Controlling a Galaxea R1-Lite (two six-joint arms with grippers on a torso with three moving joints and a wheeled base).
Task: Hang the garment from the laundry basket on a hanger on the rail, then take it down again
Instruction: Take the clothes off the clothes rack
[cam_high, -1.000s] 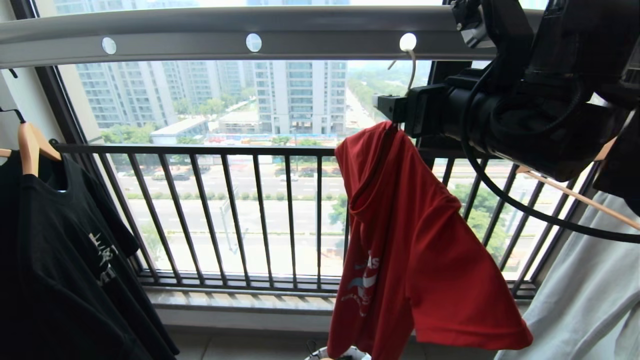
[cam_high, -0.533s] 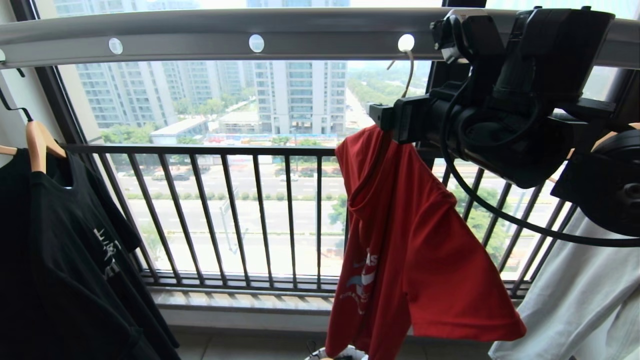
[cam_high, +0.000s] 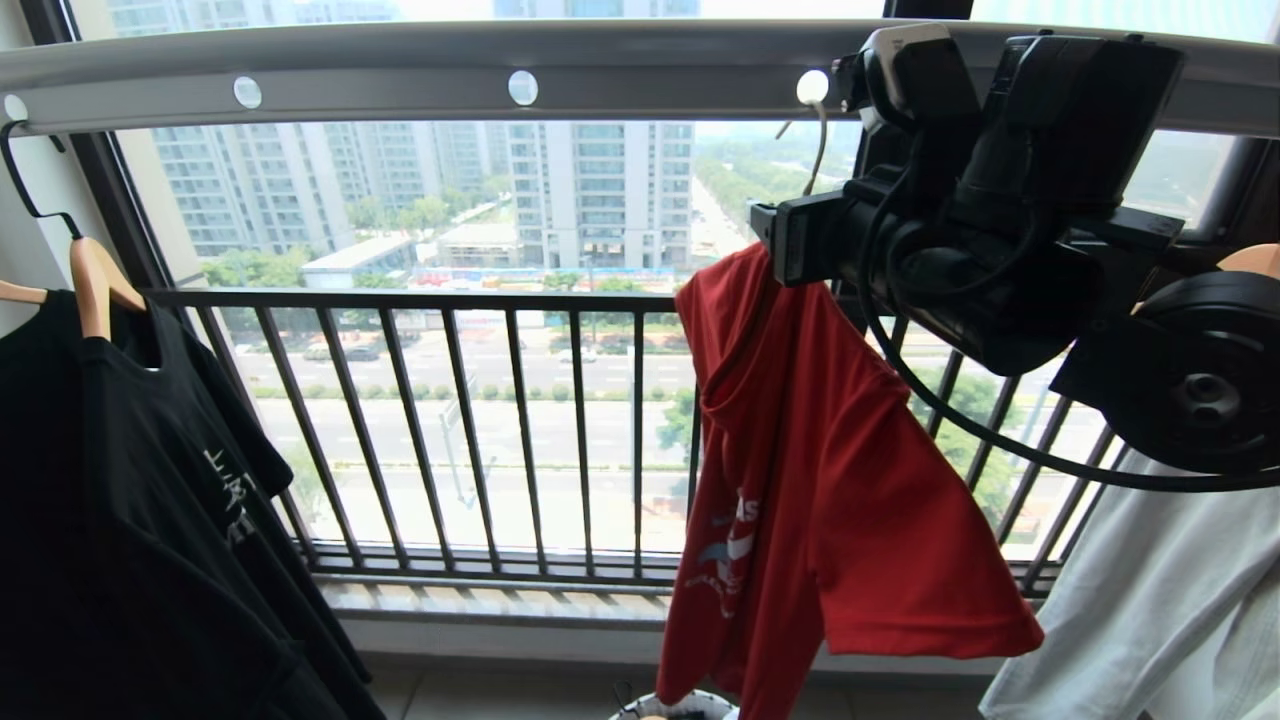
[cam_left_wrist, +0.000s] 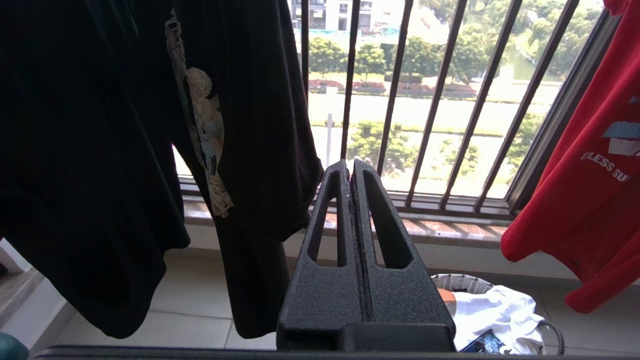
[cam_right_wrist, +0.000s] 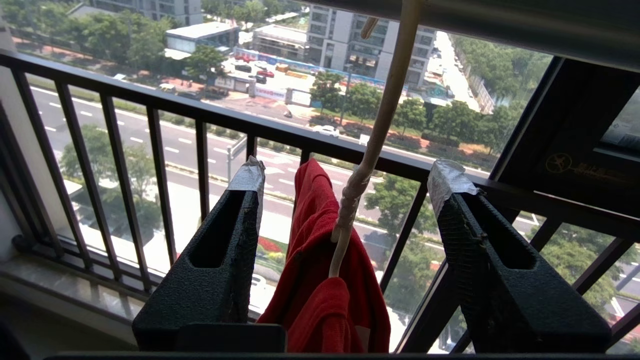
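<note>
The red garment (cam_high: 820, 480) hangs folded over the pale hanger (cam_high: 822, 140), whose long hook sits in a hole of the grey rail (cam_high: 400, 70). My right gripper (cam_right_wrist: 350, 172) is up at the hanger's neck, open. Its taped fingertips (cam_right_wrist: 247, 175) stand on either side of the twisted hanger (cam_right_wrist: 380, 125) and the garment (cam_right_wrist: 320, 280), clear of both. In the head view the right gripper (cam_high: 790, 240) shows just above the garment's top. My left gripper (cam_left_wrist: 348, 167) is parked low and shut, empty. The laundry basket (cam_left_wrist: 460, 282) stands on the floor below the garment (cam_left_wrist: 590, 175).
A black printed T-shirt (cam_high: 130, 500) on a wooden hanger hangs at the left. A pale grey-green garment (cam_high: 1160, 600) hangs at the right, behind my right arm. The black window railing (cam_high: 500, 300) runs behind everything. White cloth (cam_left_wrist: 495, 310) lies in the basket.
My right arm has moved a little sideways while its gripper stays at the hanger's neck. The rail and the black T-shirt have shifted slightly. The garment still hangs from the rail.
</note>
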